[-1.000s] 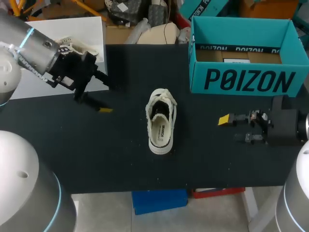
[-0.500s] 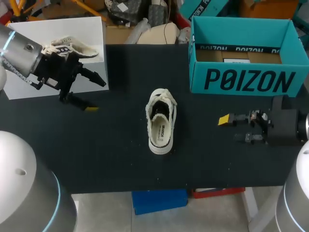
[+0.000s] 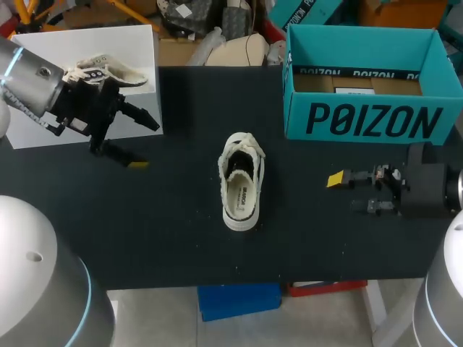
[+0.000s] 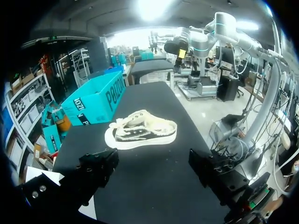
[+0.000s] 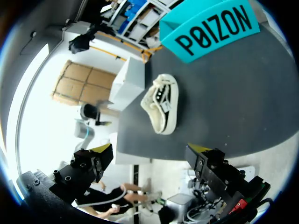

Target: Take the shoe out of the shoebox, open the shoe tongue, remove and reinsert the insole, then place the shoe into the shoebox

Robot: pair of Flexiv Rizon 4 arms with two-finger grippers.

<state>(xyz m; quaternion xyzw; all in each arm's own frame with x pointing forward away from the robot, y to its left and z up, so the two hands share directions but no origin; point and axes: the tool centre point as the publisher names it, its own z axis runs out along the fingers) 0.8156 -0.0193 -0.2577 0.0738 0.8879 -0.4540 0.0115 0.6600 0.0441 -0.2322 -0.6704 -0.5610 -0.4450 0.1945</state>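
1. Left gripper (image 3: pixel 143 142): held over the left part of the black table (image 3: pixel 181 246), at the edge of a white box (image 3: pixel 43 123). Fingers are spread wide and nothing is gripped. One yellow tip is seen well above the tabletop; the other finger points toward the table's middle.
2. Left wrist view: the shoe (image 4: pixel 142 130) is seen ahead of the spread fingers, well apart from them, with the shoebox (image 4: pixel 96 100) beyond it.
3. Shoe: out of the box, stood on its sole in the middle of the table. The laced toe end is turned toward the back edge, the heel toward the front edge. An insole is seen inside the opening. It is well apart from both grippers.
4. Shoebox: teal, lid off, set at the back right of the table. It is near the shoe but not touching it. It is empty apart from a small white card or label.
5. Right gripper (image 3: pixel 347 194): held well above the right part of the table, in front of the shoebox, pointed toward the shoe. Fingers are wide apart and nothing is held between them.
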